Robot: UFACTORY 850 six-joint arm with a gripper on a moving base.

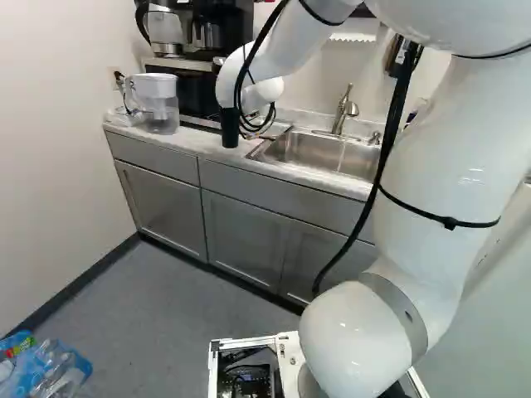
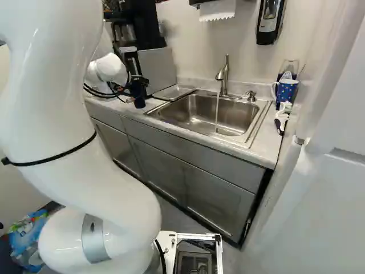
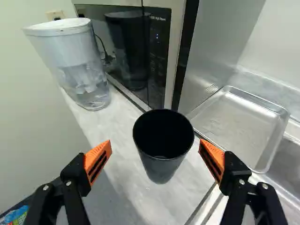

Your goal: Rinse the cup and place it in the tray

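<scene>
Here, one black, tapered cup is stood upright on the counter. One gripper, fingers spread, is angled down at the cup, gaps left on both sides. Near the cup are found the counter's front edge and the tray; farther from it, the sink.

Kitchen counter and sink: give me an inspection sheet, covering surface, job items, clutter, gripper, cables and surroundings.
Surface: pale marbled counter, no spill seen
Cup: black, upright on the counter, not gripped
Tray: metal, beside the sink, nothing seen in it
Faucet: water running into the sink
Clutter: water pitcher; patterned mug; bottle pack on the floor
Gripper: open, cup between its fingers
Cables: black cable hanging along the arm
Surroundings: microwave; gray cabinets
</scene>
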